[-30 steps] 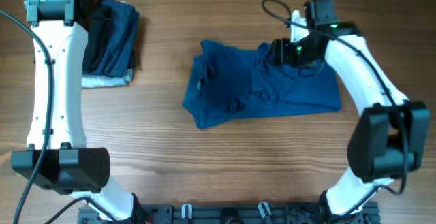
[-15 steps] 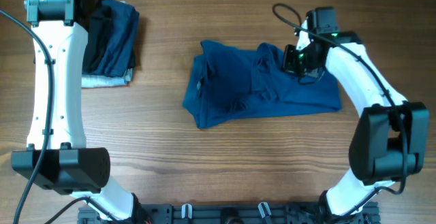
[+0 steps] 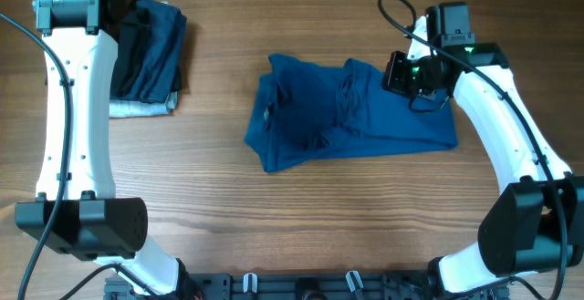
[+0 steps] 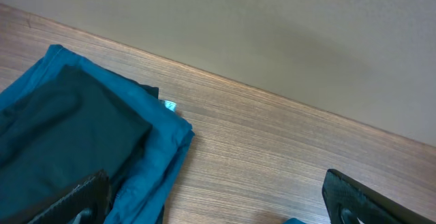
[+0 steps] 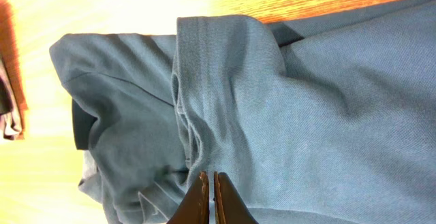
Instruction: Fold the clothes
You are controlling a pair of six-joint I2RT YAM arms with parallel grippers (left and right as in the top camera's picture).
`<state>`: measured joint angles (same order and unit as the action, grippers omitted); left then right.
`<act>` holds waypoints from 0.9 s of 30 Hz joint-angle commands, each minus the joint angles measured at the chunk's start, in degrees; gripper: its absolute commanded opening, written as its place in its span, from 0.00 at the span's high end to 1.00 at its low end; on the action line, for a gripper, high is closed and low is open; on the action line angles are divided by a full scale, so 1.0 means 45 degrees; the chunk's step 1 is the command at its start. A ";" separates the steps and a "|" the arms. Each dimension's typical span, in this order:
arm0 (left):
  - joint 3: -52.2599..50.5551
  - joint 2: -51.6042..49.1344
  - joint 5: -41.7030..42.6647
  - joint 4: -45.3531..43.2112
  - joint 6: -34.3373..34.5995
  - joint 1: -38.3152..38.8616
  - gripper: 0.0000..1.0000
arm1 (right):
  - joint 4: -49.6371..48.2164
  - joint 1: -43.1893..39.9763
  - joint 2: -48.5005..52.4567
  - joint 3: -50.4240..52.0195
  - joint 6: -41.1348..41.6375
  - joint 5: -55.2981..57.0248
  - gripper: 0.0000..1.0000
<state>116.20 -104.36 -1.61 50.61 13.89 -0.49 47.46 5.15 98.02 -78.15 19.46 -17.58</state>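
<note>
The clothes, one medium-blue shirt (image 3: 356, 113), lie crumpled and partly doubled over in the middle of the table, with a bunched fold near the centre. My right gripper (image 3: 391, 71) hovers over the shirt's upper right part. In the right wrist view its jaws (image 5: 209, 178) are pressed together above the blue cloth (image 5: 306, 101), with nothing between them. My left gripper (image 4: 214, 207) stands wide open at the far left back, beside a stack of folded garments, holding nothing.
A stack of folded garments (image 3: 146, 49), dark on top and pale grey (image 3: 141, 108) below, sits at the back left. The left wrist view shows its teal edge (image 4: 160, 156) and the table's back edge against a wall (image 4: 272, 33).
My right gripper has shut and risen slightly, still over the shirt's upper right. The shirt lies as before. The left arm has not moved.
</note>
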 commanded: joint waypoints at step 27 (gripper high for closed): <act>-0.0058 -0.0073 0.0019 -0.0029 0.0010 -0.0034 0.00 | -0.4056 0.1093 0.0408 0.0845 0.0714 0.0063 0.96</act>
<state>116.20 -104.36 -1.61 50.59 13.91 -0.49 31.97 9.85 95.92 -74.56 22.28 -21.12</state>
